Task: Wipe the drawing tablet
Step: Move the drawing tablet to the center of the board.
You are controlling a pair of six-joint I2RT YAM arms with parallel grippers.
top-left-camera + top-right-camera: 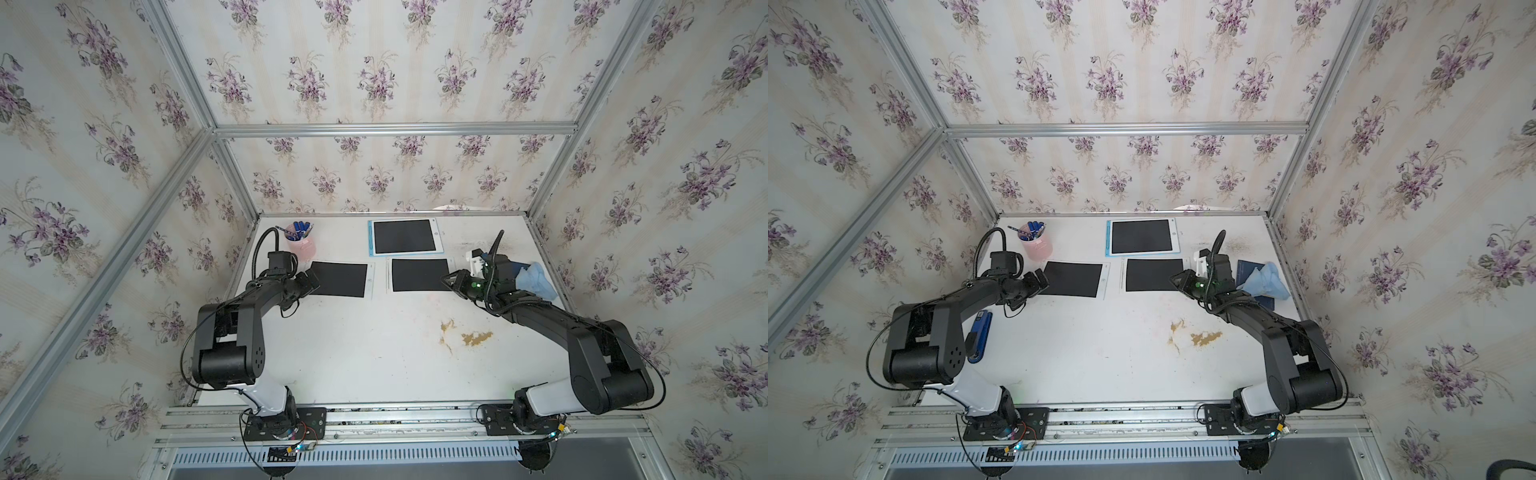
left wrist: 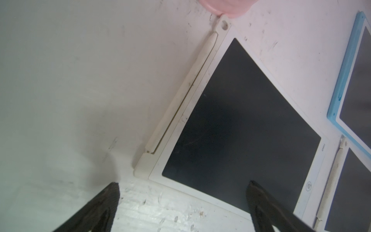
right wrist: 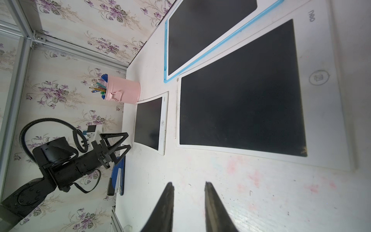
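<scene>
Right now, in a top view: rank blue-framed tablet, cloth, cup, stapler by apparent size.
1. blue-framed tablet, clearly largest.
2. cloth and cup: they look about alike, so no ranking between them.
3. stapler: narrowest, but partly hidden by the left arm, so unsure.

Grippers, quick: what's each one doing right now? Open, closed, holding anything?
Left gripper: wide open, holding nothing.
Right gripper: open only a little, holding nothing.
</scene>
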